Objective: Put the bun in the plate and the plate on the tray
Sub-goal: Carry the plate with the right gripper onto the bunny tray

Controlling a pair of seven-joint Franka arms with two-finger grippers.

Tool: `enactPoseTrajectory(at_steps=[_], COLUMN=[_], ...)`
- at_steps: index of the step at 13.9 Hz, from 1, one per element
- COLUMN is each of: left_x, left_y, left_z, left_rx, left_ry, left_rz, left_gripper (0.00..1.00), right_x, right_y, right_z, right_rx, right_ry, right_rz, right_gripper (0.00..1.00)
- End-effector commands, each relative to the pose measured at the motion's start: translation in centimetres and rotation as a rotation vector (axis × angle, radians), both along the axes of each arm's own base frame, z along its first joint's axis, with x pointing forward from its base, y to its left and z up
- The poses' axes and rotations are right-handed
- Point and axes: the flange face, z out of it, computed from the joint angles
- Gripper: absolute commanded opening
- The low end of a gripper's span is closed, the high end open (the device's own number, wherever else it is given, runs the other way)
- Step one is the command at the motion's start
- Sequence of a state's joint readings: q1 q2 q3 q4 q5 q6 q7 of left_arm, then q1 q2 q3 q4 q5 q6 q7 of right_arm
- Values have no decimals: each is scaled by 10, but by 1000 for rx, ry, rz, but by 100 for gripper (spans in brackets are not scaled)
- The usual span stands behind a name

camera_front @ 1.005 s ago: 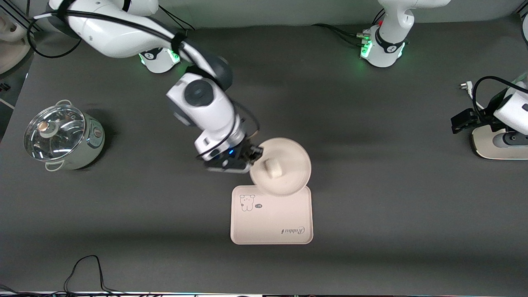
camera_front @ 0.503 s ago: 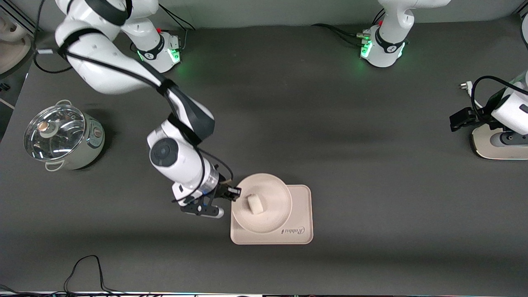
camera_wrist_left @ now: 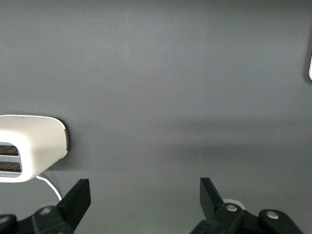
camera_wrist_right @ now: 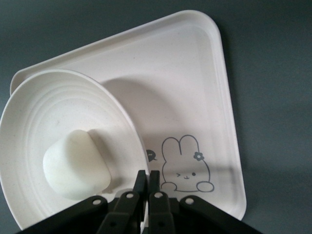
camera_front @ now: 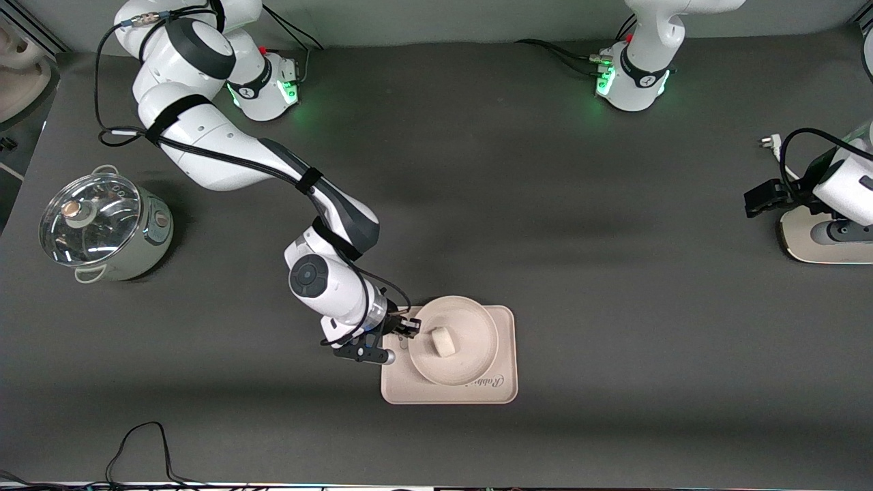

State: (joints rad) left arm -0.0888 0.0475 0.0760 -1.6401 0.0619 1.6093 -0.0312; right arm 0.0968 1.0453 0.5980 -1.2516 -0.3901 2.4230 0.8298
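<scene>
Pinching the plate [camera_front: 455, 339] by its rim, my right tool [camera_front: 407, 329] has its fingers [camera_wrist_right: 146, 192] pressed together on the edge toward the right arm's end of the worktop [camera_front: 614, 239]. From the right wrist view the plate [camera_wrist_right: 63, 141] sits over the tray [camera_wrist_right: 195, 97], covering part of it, with the rabbit drawing [camera_wrist_right: 186, 163] showing just beside my fingers. Whether the plate rests flat on the tray [camera_front: 501, 354] or hangs just above it, I cannot tell. In the plate lies the bun [camera_front: 443, 341], close ahead of my tool, off-white and rounded [camera_wrist_right: 75, 163].

My left tool [camera_wrist_left: 144, 195] waits with fingers apart, holding nothing, over bare worktop near a white appliance [camera_wrist_left: 29, 146] at the left arm's end. A lidded pot [camera_front: 102, 228] stands well apart, at the right arm's end.
</scene>
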Motion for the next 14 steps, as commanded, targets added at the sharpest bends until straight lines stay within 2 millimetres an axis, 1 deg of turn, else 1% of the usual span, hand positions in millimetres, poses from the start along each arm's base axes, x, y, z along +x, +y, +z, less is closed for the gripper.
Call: enactPoseTrajectory(at_steps=[1, 2, 4, 5, 6, 7, 8, 9, 10, 12, 13, 14], left_x=[0, -1, -1, -1, -1, -1, -1, -2, -5, -15, -25, -33], left_y=[2, 1, 3, 3, 3, 3, 3, 3, 3, 6, 13, 5], left_z=[3, 4, 4, 4, 4, 4, 4, 6, 9, 11, 11, 11], left_rx=[10, 10, 9, 9, 9, 10, 8, 2, 1, -18, -44, -56], left_ry=[9, 7, 7, 9, 9, 10, 9, 4, -1, -4, -6, -12], left_rz=[-17, -17, -15, -17, -15, -12, -12, -4, -1, 11, 35, 30], left_gripper=[100, 100, 100, 100, 100, 100, 100, 100, 100, 100, 100, 100], right_x=[8, 9, 11, 11, 11, 14, 17, 19, 21, 22, 18, 14], right_y=[-1, -6, -7, -7, -7, -8, -11, -13, -19, -38, -47, -63], right_z=[-7, -18, -24, -24, -20, -11, 2, 21, 44, 105, 137, 165], right_rx=[4, 1, 7, 7, 6, 8, 4, -14, -49, -127, -177, -228], right_ry=[-42, -43, -52, -52, -60, -70, -83, -88, -82, -75, -65, -42], right_rz=[7, 1, -3, -3, -2, -5, -6, 1, 9, 15, 38, 47], right_gripper=[0, 0, 0, 29, 99, 100, 100, 100, 100, 100, 100, 100])
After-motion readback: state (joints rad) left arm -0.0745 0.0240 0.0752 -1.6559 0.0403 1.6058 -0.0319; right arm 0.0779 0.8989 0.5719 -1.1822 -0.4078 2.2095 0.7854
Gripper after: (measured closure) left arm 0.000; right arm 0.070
